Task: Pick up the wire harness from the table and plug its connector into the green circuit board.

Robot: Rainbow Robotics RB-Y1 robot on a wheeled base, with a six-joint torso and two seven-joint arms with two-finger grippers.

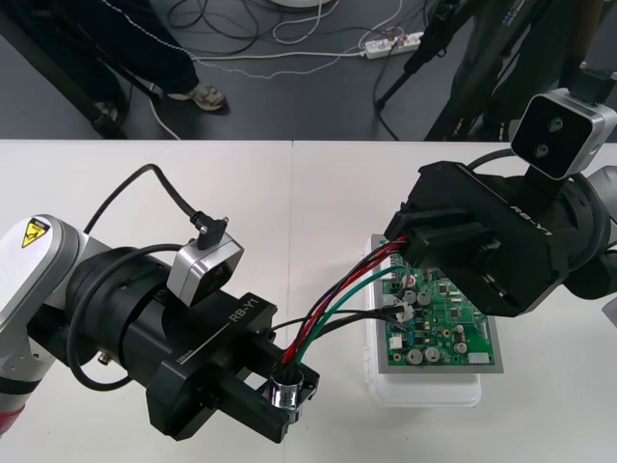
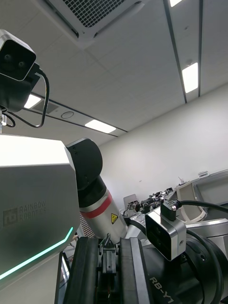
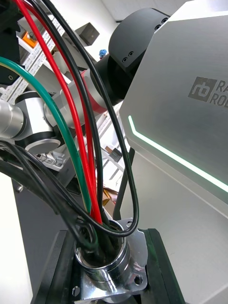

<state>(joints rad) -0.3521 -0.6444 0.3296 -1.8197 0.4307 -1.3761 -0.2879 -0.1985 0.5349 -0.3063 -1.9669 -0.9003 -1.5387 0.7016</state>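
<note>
Left gripper (image 1: 289,399) of ours is clamped on the round flanged metal socket (image 1: 286,390) of the red, green and black wire harness (image 1: 337,301) above the plain light table (image 1: 289,212). Our right gripper (image 1: 415,253), fingers narrow, pinches its far end over the green circuit board (image 1: 453,330) on its white base (image 1: 424,392).

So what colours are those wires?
The harness wires are red, green and black; the left wrist view shows them best.
</note>
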